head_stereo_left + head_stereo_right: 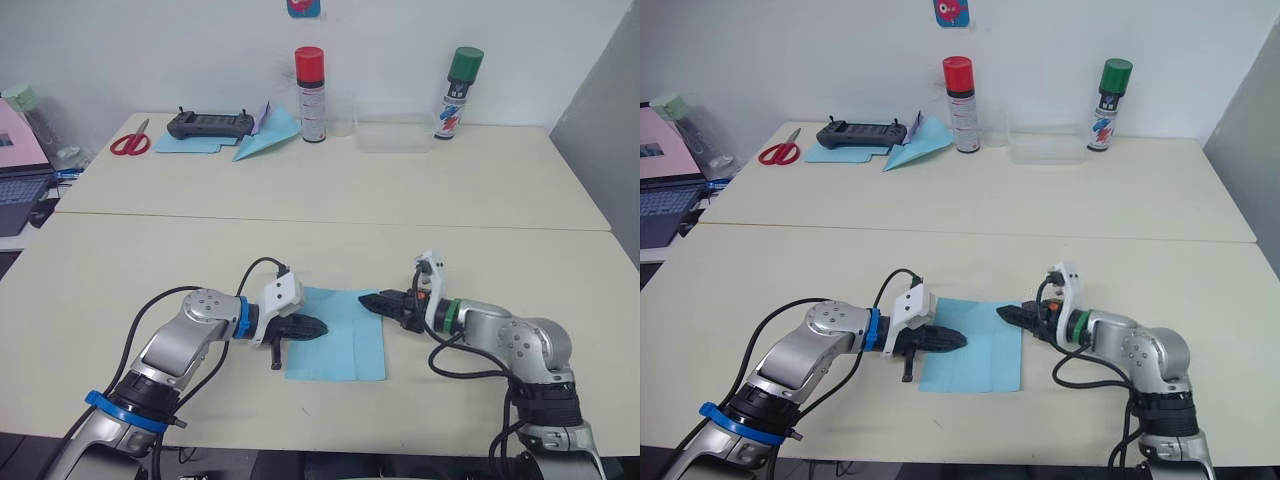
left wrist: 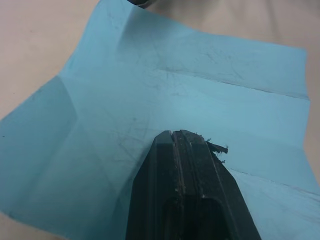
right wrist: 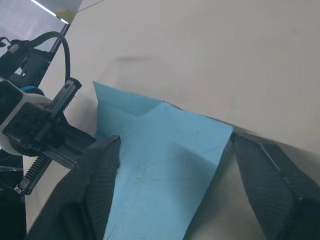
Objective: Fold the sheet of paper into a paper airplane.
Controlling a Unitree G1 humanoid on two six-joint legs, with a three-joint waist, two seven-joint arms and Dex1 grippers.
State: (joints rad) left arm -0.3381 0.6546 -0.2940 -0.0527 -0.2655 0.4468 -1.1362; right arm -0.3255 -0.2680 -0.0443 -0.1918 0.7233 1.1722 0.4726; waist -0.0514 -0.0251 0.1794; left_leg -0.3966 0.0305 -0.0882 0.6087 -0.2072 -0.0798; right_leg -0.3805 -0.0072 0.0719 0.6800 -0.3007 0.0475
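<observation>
Left wrist view: closed left gripper [image 2: 176, 134] hides only part of the sheet of paper [image 2: 150, 100] beneath.

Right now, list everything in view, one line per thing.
Light-blue creased sheet of paper: one, flat on the near table between the grippers.
Blue paper dart: one, far table.
Turquoise flat sheet: one, under the controller.
Black handheld controller: one, far table.
Red-handled scissors: one, far left.
Red-capped spray can: one, far table.
Green-capped spray can: one, far right.
Clear plastic tray: one, between the cans.
Laptop: one, left edge.
Left gripper: shut, tip on the paper.
Right gripper: open, straddling the paper's edge.
</observation>
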